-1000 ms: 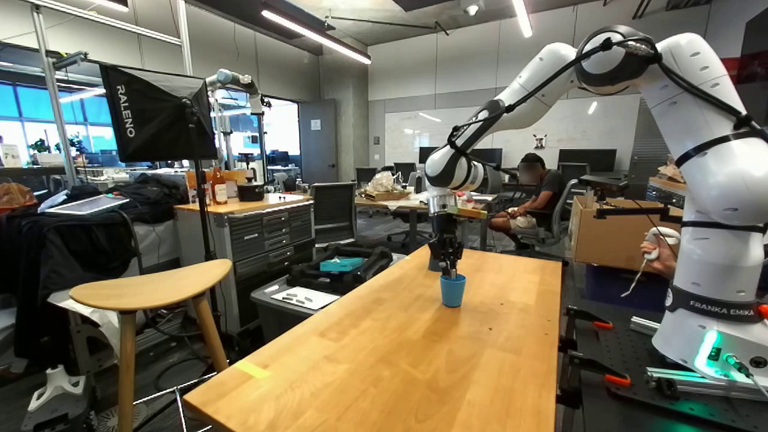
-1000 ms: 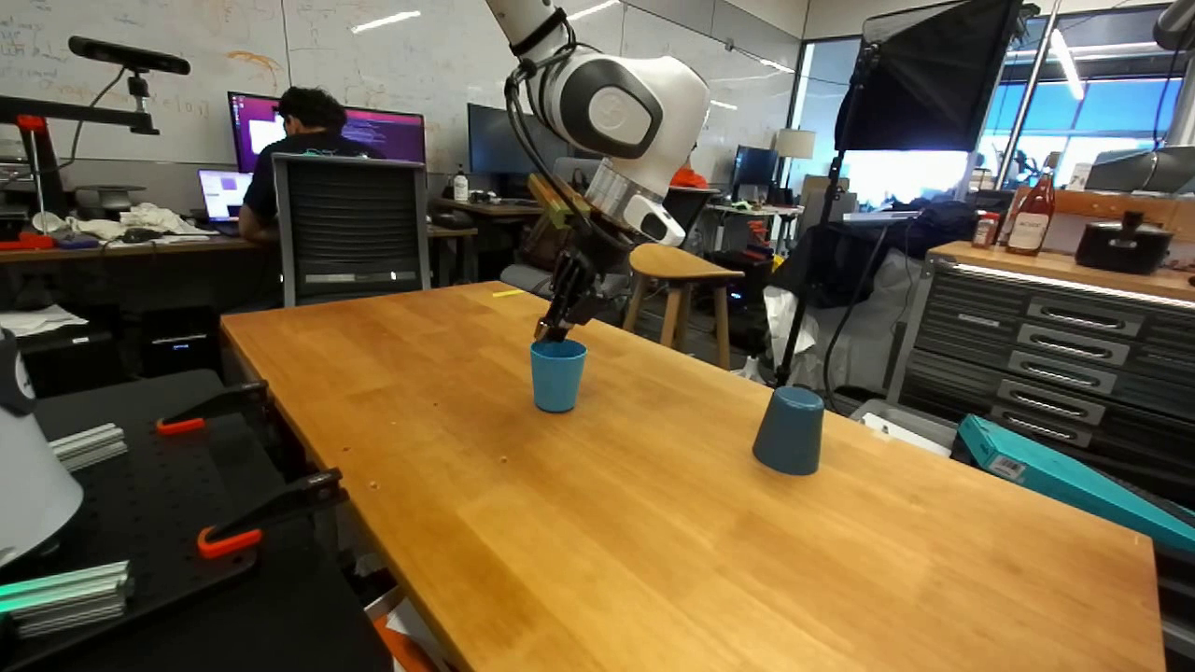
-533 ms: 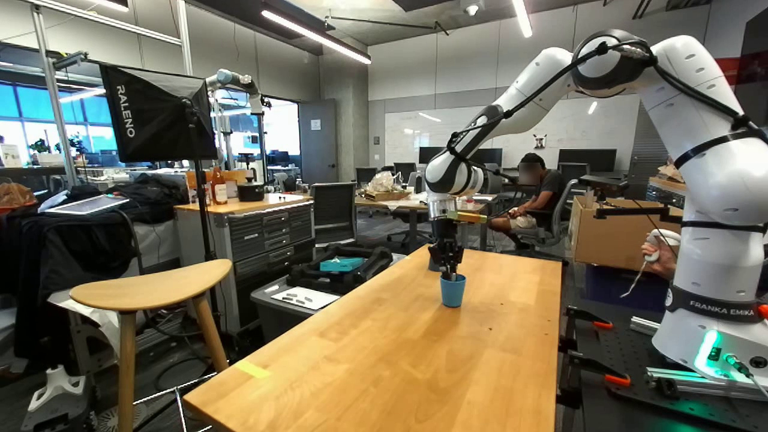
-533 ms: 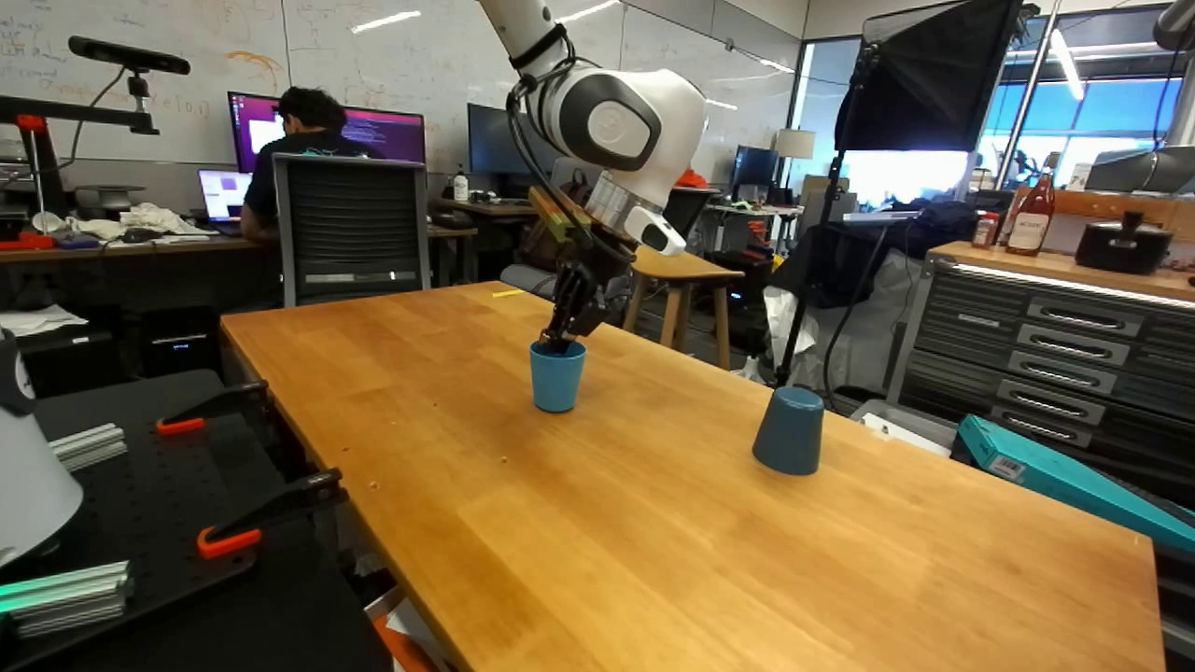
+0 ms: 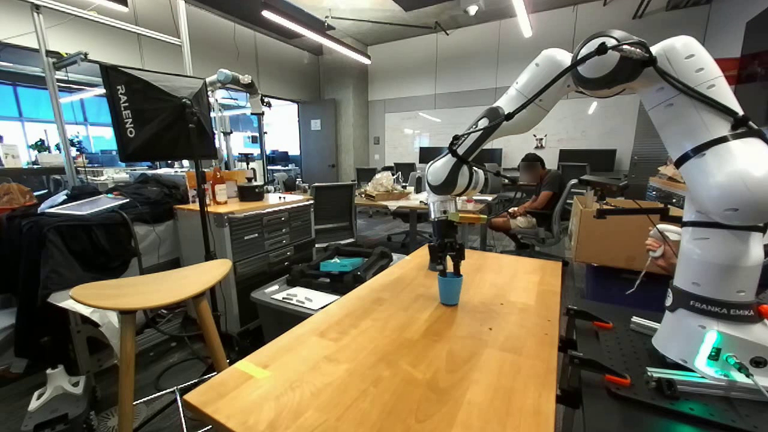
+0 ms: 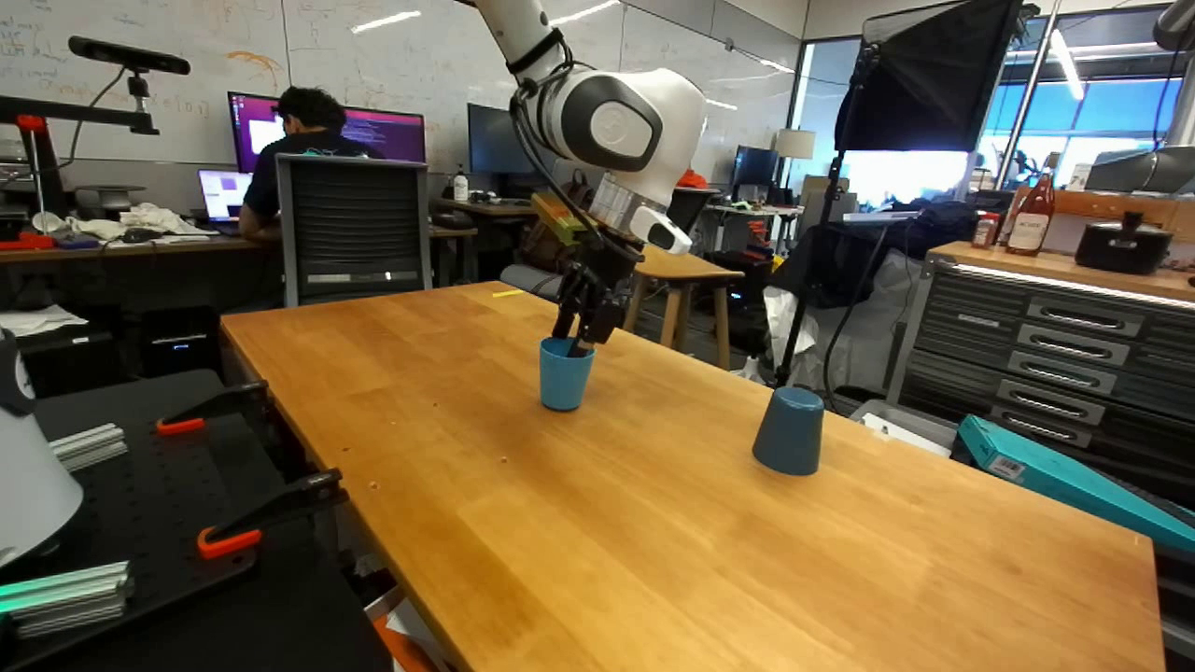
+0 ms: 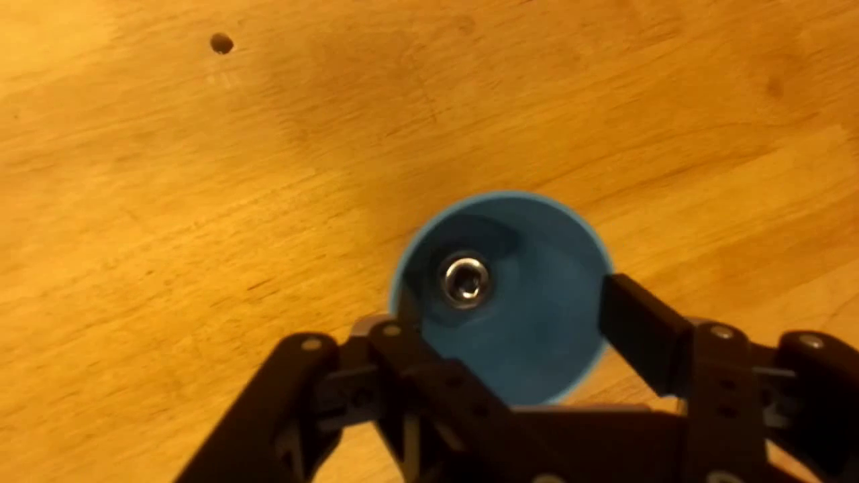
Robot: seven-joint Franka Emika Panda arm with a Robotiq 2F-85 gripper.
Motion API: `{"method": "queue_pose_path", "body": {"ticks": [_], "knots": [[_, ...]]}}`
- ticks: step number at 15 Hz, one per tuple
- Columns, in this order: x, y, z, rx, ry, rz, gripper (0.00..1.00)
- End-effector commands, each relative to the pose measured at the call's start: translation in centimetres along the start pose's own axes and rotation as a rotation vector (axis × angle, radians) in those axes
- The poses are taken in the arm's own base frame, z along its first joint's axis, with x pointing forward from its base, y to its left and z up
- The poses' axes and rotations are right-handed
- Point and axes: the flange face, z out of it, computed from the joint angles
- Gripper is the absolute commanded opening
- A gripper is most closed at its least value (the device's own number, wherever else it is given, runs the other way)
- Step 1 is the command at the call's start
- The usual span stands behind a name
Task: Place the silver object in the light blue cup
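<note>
The light blue cup [image 5: 450,291] stands upright on the wooden table and shows in both exterior views, with the same cup [image 6: 564,381] under the fingers. Down inside it, the silver object [image 7: 466,282] rests near the bottom, off to one side, its ring-shaped end facing up in the wrist view. My gripper [image 7: 508,305] is open over the cup mouth with nothing between its fingers. One fingertip reaches inside the rim; the opposite finger [image 7: 637,329] overlaps the rim, and whether it presses on the wall I cannot tell. The exterior views hide the silver object behind the cup wall.
A darker blue cup [image 6: 789,431] stands upside down near the table's far side, partly behind the gripper in an exterior view. Black clamps with orange tips [image 6: 229,543] grip the table edge [image 6: 411,583] on the robot's side. A wooden stool [image 5: 153,285] is beyond the table.
The jaws have gone from partly closed to open and let go of the silver object, which now lies in the cup. The cup has shifted slightly with the spreading fingers.
</note>
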Motion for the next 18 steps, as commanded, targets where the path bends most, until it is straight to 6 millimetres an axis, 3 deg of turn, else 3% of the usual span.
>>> {"method": "queue_pose_path", "body": {"ticks": [1, 4, 6, 10, 14, 18], "knots": [[-0.4, 0.3, -1.3, -0.032, 0.016, -0.007, 0.95], [-0.8, 0.4, -2.5, -0.045, 0.024, -0.028, 1.00], [-1.3, 0.6, -4.7, -0.057, 0.035, -0.054, 1.00], [-3.9, 0.6, -11.3, -0.154, 0.081, -0.156, 1.00], [-7.5, 0.9, -18.8, -0.309, 0.134, -0.278, 1.00], [-11.0, 0.8, -25.5, -0.356, 0.237, -0.342, 1.00]]}}
